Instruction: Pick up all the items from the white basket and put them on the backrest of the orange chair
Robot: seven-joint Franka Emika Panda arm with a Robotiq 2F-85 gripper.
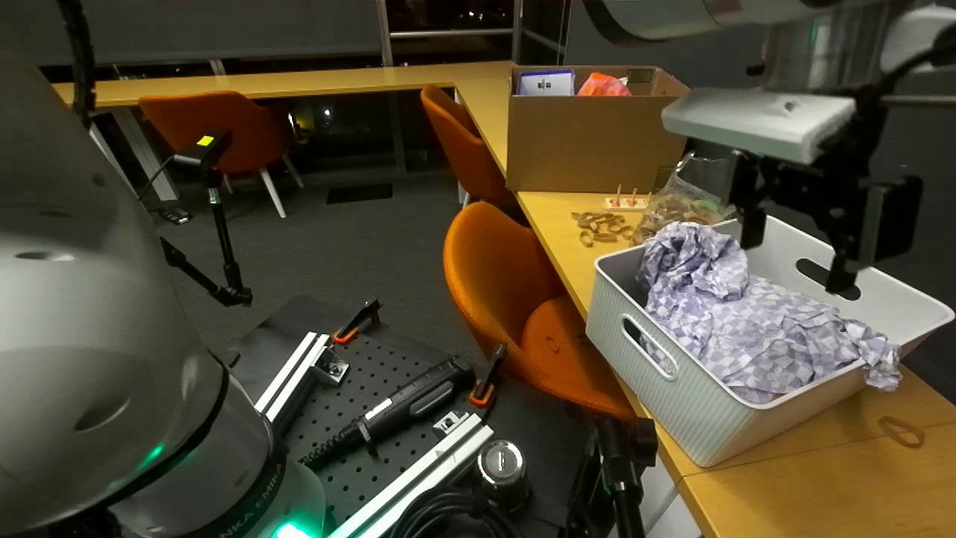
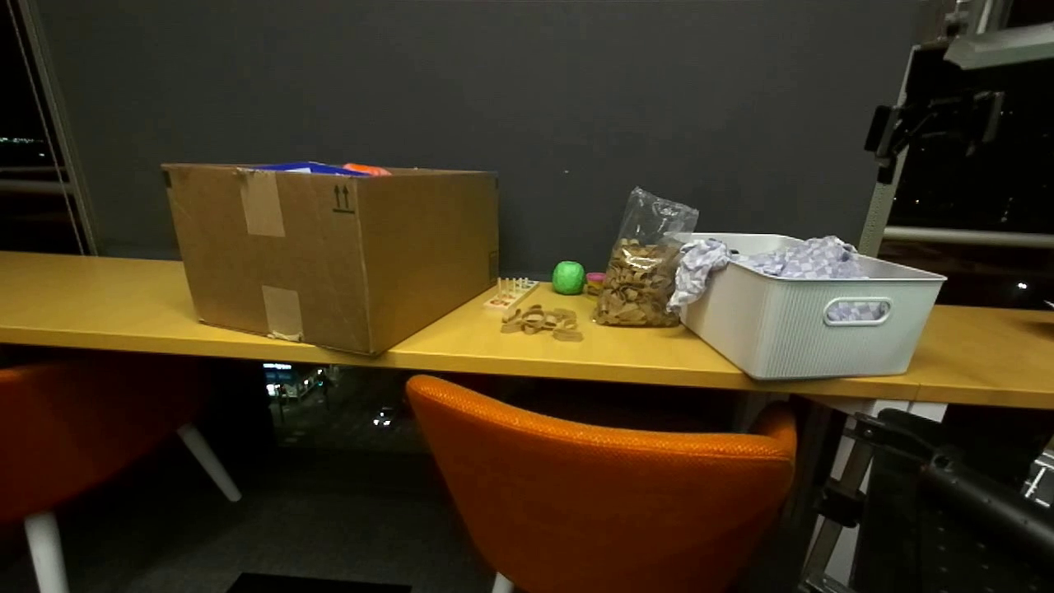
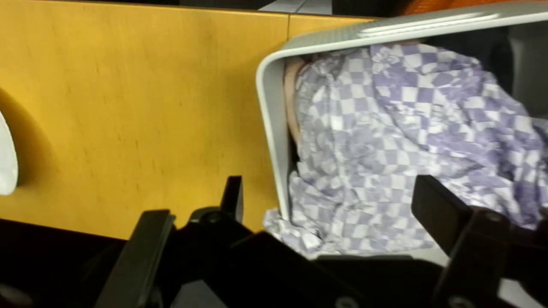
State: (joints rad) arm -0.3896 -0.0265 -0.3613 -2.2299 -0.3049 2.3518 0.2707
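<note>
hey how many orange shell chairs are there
3: the near orange shell chair by the white plastic basket, the middle orange chair by the brown cardboard box, the far orange chair by the back yellow desktop. Others may be hidden.

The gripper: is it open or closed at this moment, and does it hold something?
Gripper: open, holding nothing; its fingers stand wide apart.

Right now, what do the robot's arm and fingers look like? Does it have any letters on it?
The arm is pale grey, thick, smooth and rounded. Low down, it has a dark band with pale letters, including EMIKA, and a glowing green light. The fingers are black and blocky, with a flat whitish block above them and a black cable nearby.
</note>
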